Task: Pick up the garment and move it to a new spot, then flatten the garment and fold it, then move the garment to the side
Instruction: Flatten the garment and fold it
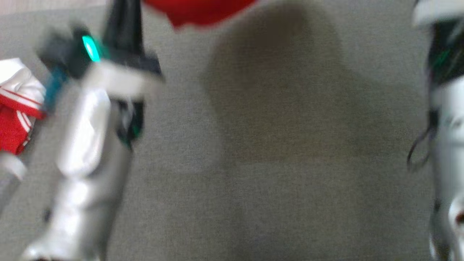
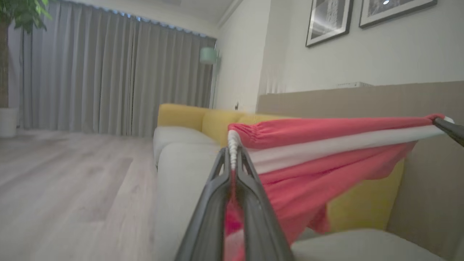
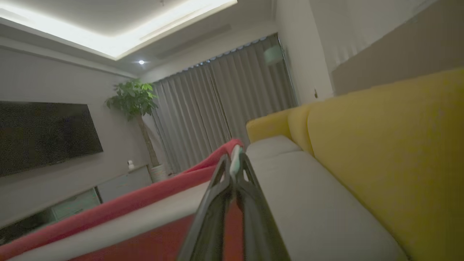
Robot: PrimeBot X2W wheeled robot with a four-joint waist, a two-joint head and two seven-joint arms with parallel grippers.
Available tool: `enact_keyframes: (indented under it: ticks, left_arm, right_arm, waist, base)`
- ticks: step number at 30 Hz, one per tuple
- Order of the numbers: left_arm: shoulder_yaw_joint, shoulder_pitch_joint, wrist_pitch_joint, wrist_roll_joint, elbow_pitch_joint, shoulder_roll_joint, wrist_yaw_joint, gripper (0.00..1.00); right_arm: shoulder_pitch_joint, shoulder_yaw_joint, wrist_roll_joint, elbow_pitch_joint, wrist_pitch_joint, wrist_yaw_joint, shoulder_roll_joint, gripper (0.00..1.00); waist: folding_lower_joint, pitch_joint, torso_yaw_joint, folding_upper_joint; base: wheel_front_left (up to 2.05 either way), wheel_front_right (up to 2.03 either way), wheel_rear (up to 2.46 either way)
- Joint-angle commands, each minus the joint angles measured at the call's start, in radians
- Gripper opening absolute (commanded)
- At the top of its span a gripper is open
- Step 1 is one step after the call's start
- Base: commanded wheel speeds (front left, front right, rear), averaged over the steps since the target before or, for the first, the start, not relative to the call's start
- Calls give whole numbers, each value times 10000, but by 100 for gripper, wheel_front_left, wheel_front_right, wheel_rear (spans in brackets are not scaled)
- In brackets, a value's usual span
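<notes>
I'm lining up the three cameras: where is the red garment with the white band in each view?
Head view: red garment at the top edge, near centre, blurred.
Left wrist view: stretched from the left gripper at centre out to the right edge.
Right wrist view: runs from the right gripper down to the lower left.
Shared landmark: yellow sofa back, in both wrist views.

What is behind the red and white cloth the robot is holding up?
Behind the red garment with a white band, yellow sofa back cushions and a pale grey seat show. The cloth covers the middle of those cushions.
</notes>
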Motion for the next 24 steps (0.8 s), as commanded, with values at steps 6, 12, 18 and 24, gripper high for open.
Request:
enact_keyframes:
  ticks: [6, 12, 18, 24]
  left_arm:
    - [1192, 3190, -40, -21, -60, -466, -200, 0]
    - [1610, 5536, -40, 4, -600, -775, -268, 0]
    - [979, 7574, -41, -280, -1428, -792, -275, 0]
    - [770, 8167, -41, -221, -1907, -793, -276, 0]
  right_arm:
    - [3453, 380, 1118, -212, -388, -9, -197, 0]
    - [6120, 731, 1890, -745, -561, -9, -346, 0]
    - [8148, 319, 2360, -1819, -525, -9, -443, 0]
    - [8905, -207, 2284, -2739, -175, -9, -349, 0]
  waist:
    - [-1, -432, -264, 0]
    - [-1, -1039, -300, 0]
    - [-1, -1835, -280, 0]
    - [-1, -2015, -154, 0]
  base:
    - [0, 0, 0]
    - [0, 0, 0]
    - [0, 0, 0]
    - [0, 0, 0]
